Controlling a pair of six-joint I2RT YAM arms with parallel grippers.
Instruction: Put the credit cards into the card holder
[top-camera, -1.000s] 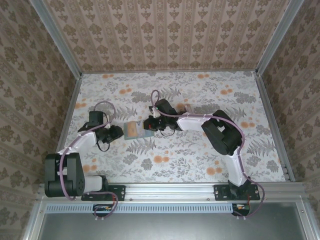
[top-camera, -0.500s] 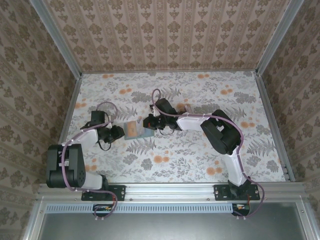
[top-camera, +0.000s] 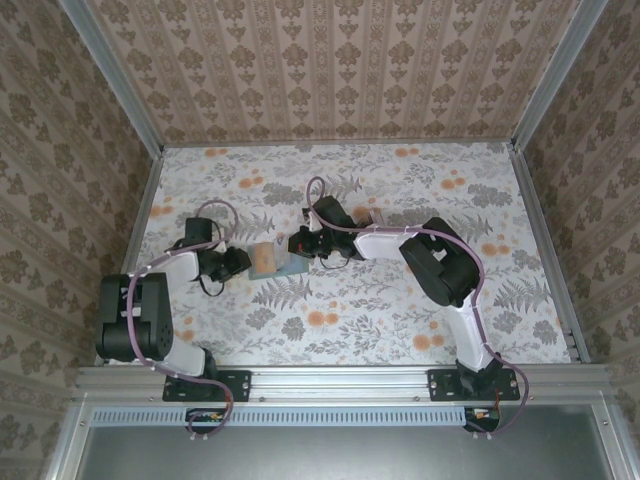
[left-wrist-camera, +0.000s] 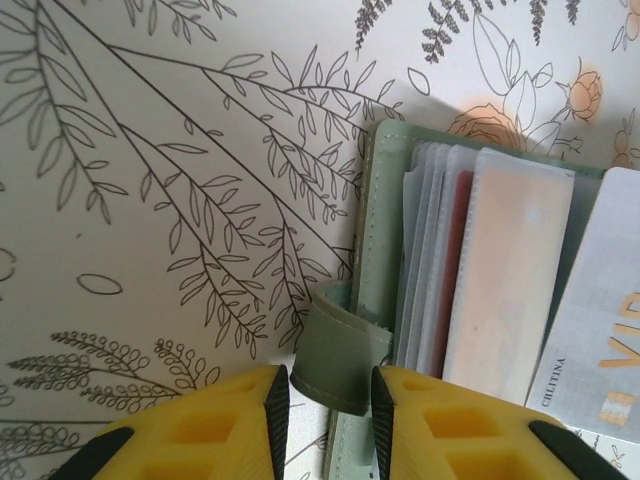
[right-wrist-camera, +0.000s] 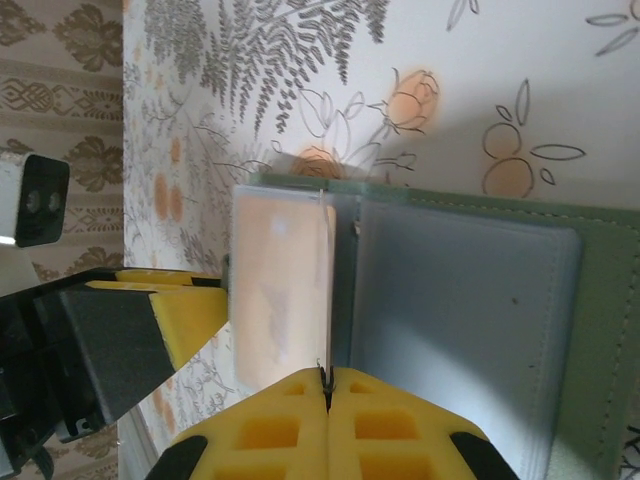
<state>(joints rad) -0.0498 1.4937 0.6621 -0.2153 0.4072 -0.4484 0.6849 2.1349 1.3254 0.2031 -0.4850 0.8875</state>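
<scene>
The sage-green card holder (top-camera: 290, 263) lies open on the table between both grippers. My left gripper (top-camera: 240, 263) is at its left edge, jaws part open around the wallet's green strap tab (left-wrist-camera: 338, 355). In the left wrist view the holder (left-wrist-camera: 385, 220) shows clear sleeves, a red card (left-wrist-camera: 461, 240) tucked in, a pale orange-yellow card (left-wrist-camera: 510, 270) on top and a white card (left-wrist-camera: 600, 330) to the right. My right gripper (right-wrist-camera: 325, 385) is shut on the thin edge of the white card, beside the grey inner pocket (right-wrist-camera: 460, 300).
The floral table cover (top-camera: 330, 320) stretches out on all sides of the wallet. Patterned walls and metal rails (top-camera: 545, 240) close off the left, back and right. The left gripper's yellow finger (right-wrist-camera: 190, 320) sits just beyond the card.
The left gripper has come down a little at the wallet's edge. More of the orange card face now shows over the wallet's left half.
</scene>
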